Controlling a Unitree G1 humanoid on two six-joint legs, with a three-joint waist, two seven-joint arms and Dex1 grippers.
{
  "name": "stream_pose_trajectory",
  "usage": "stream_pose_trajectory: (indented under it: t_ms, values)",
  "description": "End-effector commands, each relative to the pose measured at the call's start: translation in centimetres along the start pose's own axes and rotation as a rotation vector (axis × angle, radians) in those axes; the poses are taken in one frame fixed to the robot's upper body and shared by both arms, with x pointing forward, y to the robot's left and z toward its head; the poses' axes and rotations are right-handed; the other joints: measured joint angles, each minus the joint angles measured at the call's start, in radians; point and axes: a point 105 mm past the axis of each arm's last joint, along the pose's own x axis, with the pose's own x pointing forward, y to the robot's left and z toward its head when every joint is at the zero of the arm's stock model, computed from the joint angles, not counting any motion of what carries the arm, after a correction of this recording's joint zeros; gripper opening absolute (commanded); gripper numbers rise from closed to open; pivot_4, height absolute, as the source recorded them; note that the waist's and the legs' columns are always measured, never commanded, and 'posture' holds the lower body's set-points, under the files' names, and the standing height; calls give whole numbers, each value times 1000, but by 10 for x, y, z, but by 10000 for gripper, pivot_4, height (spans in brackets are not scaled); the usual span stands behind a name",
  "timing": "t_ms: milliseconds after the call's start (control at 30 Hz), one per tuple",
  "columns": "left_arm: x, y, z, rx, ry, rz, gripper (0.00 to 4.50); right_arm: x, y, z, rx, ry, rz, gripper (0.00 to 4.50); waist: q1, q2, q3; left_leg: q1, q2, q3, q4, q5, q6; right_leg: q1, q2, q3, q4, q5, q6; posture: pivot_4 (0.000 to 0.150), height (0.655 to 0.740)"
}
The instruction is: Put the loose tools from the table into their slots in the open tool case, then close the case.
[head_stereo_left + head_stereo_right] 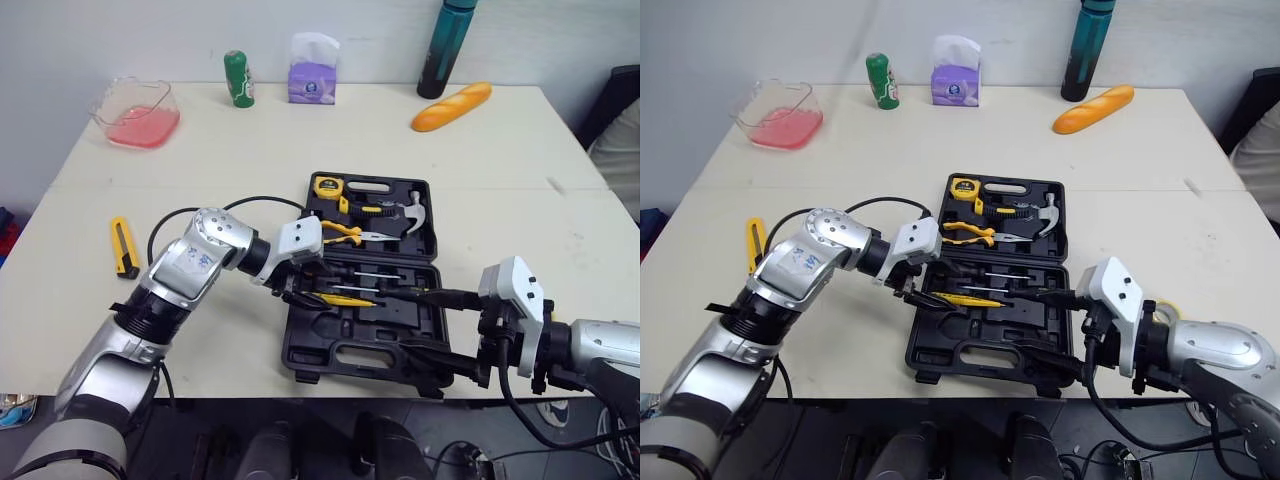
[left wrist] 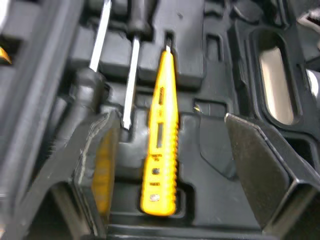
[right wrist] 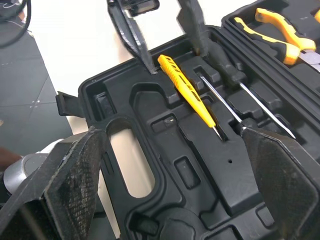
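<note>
The black tool case (image 1: 300, 350) lies open in the middle of the table. Its far half holds a tape measure (image 1: 326, 186), yellow-handled pliers (image 1: 345, 232) and a hammer (image 1: 405, 212). In the near half, screwdrivers (image 1: 375, 275) and a yellow tester screwdriver (image 2: 160, 135) rest in slots. My left gripper (image 1: 300, 290) hovers open over the tester's handle end, a finger on each side, not touching it. My right gripper (image 1: 420, 325) stands open over the case's near right part, holding nothing. A yellow utility knife (image 1: 124, 246) lies loose on the table at the left.
Along the table's far edge stand a pink container (image 1: 137, 113), a green can (image 1: 238, 78), a purple tissue pack (image 1: 313, 70), a dark teal bottle (image 1: 446, 48) and a bread loaf (image 1: 452, 106). The case's near edge is close to the table's front edge.
</note>
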Motion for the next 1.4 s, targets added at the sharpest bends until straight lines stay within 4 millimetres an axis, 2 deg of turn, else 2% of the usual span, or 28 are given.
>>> stream_pose_trajectory:
  t_ms: [33, 67, 233, 267, 400, 500, 633, 933, 1033, 1133, 1200, 1233, 1300, 1367, 1400]
  values:
    - [1, 12, 5, -81, -135, 59, 30587, 0, 1, 7, -30, -32, 4, 45000, 7, 0, 0, 0, 0, 0, 0, 0, 0, 0, 0, 0, 0, 0, 0, 1500, 7348]
    - [2, 13, 6, -131, -166, 54, 27159, 0, 1, 8, -30, -32, 4, 45000, 9, 0, 0, 0, 0, 0, 1, 0, 0, 0, 0, 0, 0, 0, 1, 1500, 7348]
    - [10, 10, 4, -211, -176, 18, 3402, 0, -1, 8, -33, -30, 4, 45000, 13, 0, 0, 0, 0, 0, 0, 0, 0, 0, 1, 0, 0, 1, 1, 1500, 7348]
    - [13, 7, 4, -206, -166, 7, 924, 0, -1, 8, -33, -31, 4, 45000, 14, 0, 0, 0, 0, 0, 0, 0, 0, 0, 1, 0, 0, 1, 1, 1500, 7348]
    - [19, -5, 4, -183, -142, -50, 924, 1, -1, 8, -34, -33, 3, 45000, 14, 0, 0, 0, 0, 0, 0, 0, 0, 0, 0, 0, 0, 1, 1, 1500, 7348]
    - [23, -5, -3, -174, -102, -40, 924, 1, -2, 8, -35, -35, 0, 45000, 14, 0, 0, 0, 0, 0, 0, 0, 0, 0, 0, 0, 0, 1, 1, 1500, 7348]
    - [27, -2, -14, -155, -38, -19, 924, 0, -3, 8, -39, -31, -8, 45000, 14, 0, 0, 0, 0, 0, 0, 0, 0, 0, 1, 0, 0, 1, 1, 1500, 7348]
    - [38, -16, -51, -113, 147, -52, 924, 0, -4, 7, -37, -30, -18, 45000, 14, 0, -1, 2, 0, 0, 0, 0, 0, 2, 0, 0, 0, 1, 1, 1500, 7348]
    - [38, -17, -51, -115, 132, -56, 924, 0, -5, 6, -34, -27, -26, 45000, 14, 0, -2, 2, 0, 0, 0, 0, 0, 2, 0, 0, 0, 1, 1, 1500, 7348]
    - [32, -15, -41, -87, 65, -47, 924, -3, -10, 3, -35, -19, -52, 45000, 14, 0, -2, 2, 0, 0, 0, 0, 1, 2, 0, 1, 0, 1, 1, 1500, 7348]
    - [18, -7, -25, -108, -61, 6, 924, -9, -19, 3, -31, -24, -96, 45000, 13, 0, -2, 2, 0, 0, 0, 0, 0, 2, 0, 0, 0, 1, 1, 1500, 7348]
    - [9, -4, -19, -122, -119, 32, 6607, -13, -22, 3, -29, -27, -116, 45000, 10, 0, -2, 2, 0, 0, 0, 0, 0, 2, 0, 1, 0, 1, 1, 1500, 7348]
    - [-15, 4, -13, -150, -213, 136, 13481, -24, -32, 3, -19, -32, -167, 45000, 8, 0, -2, 2, 0, 0, 0, 0, 0, 1, 0, 1, 0, 1, 1, 1500, 7348]
    - [-47, 9, -15, -218, -287, 269, 22151, -45, -44, -3, 0, -18, -239, 45000, 8, 0, -2, 0, 1, 0, 0, 0, 0, 0, 0, 0, 0, 1, 1, 1500, 7348]
    - [-71, 7, -16, -264, -364, 342, 26760, -61, -52, -10, 20, 0, -298, 45000, 8, 0, -2, 0, 1, 0, 0, 0, 0, 0, 0, 0, 0, 1, 1, 1500, 7348]
